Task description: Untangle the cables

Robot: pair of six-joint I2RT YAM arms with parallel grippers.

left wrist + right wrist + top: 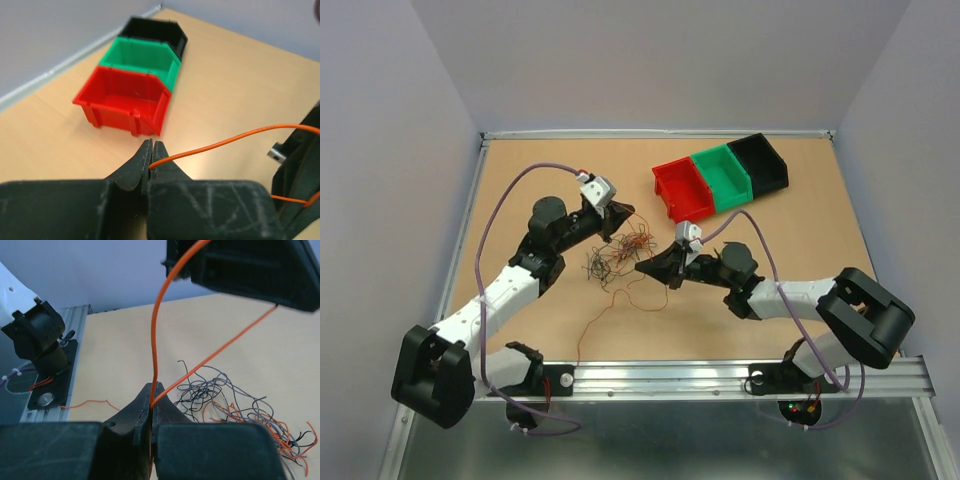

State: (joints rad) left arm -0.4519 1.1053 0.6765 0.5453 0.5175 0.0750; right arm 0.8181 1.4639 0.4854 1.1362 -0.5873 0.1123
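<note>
Cables (613,258) sit tangled on the table (800,250) between our arms, with red bin (682,192), green bin (723,178) and black bin (760,163) side by side at the far right. Left gripper (151,148) and right gripper (152,390) are each clenched on a red-orange wire (153,335) strung between them; we see that pinch only in the wrist views. The top and right wrist views show an orange tail (600,320) trailing toward the near rail (720,375).

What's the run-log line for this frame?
phase: untangling | left end effector: shut on orange wire | right end effector: shut on orange wire | tangle: on table | red bin: empty
</note>
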